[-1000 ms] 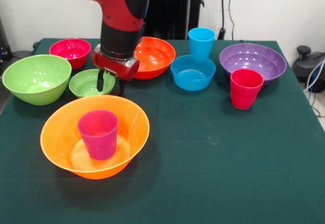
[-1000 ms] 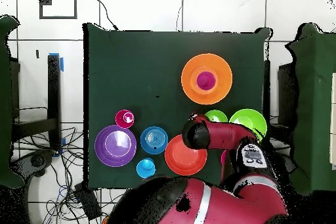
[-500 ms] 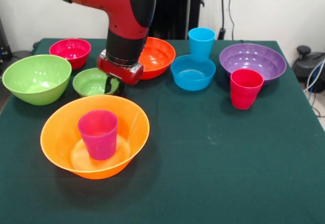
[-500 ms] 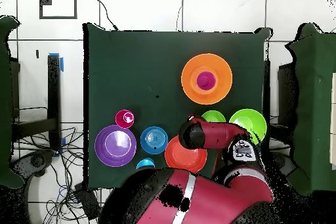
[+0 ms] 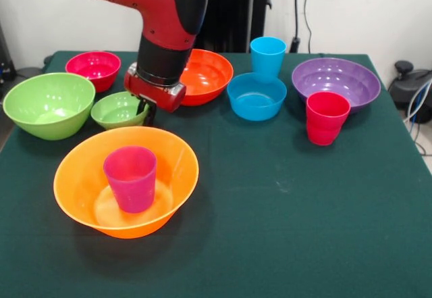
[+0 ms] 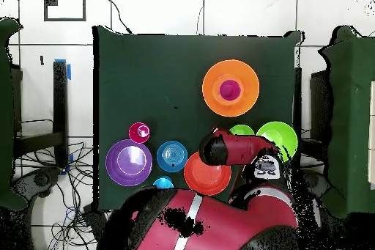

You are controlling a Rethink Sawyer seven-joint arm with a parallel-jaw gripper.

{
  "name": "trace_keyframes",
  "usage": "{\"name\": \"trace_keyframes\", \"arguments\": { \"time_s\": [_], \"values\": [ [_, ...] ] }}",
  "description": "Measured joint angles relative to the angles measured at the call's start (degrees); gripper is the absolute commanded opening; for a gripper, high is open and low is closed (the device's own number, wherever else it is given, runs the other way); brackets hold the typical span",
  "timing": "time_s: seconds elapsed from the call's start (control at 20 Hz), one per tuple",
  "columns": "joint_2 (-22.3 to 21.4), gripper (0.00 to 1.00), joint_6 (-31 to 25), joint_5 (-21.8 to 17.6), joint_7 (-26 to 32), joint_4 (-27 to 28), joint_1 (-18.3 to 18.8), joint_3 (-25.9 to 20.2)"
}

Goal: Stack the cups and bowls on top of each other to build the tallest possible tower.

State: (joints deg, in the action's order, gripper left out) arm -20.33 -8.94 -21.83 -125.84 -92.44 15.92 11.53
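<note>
My gripper (image 5: 146, 112) hangs at the right rim of the small lime green bowl (image 5: 113, 111), with the jaws close together on that rim. The bowl still rests on the table. In front of it stands the large orange bowl (image 5: 74, 156) with the purple-magenta cup (image 5: 130, 178) upright inside it. They also show in the overhead view: the orange bowl (image 6: 212, 89) and the cup (image 6: 230, 89). There my arm (image 6: 234, 148) hides the gripper and part of the small green bowl (image 6: 242, 130).
A large lime green bowl (image 5: 47, 105) and a small pink-red bowl (image 5: 93, 68) stand at the left. A red-orange bowl (image 5: 206, 75) is behind my arm. To the right stand a blue bowl (image 5: 256, 96), a sky blue cup (image 5: 268, 56), a purple bowl (image 5: 335, 82) and a red-pink cup (image 5: 326, 117).
My gripper has come down to the small green bowl's right rim and its jaws have drawn together. The bowl has shifted slightly to the left.
</note>
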Motion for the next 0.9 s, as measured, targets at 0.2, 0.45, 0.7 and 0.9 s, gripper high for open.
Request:
{"name": "trace_keyframes", "arguments": {
  "time_s": [0.2, 0.45, 0.7, 0.9],
  "values": [
    [-0.4, 0.0, 0.0, 0.0, 0.0, -0.1, 0.1, 0.0],
    [-4.4, 0.0, -2.3, 0.9, 0.0, -1.3, 1.1, -1.4],
    [-12.1, 0.0, -11.3, 3.2, 0.0, -2.5, 1.9, -2.9],
    [-17.1, 0.0, -18.2, 5.0, 0.0, -2.5, 2.2, -3.7]
  ]
}}
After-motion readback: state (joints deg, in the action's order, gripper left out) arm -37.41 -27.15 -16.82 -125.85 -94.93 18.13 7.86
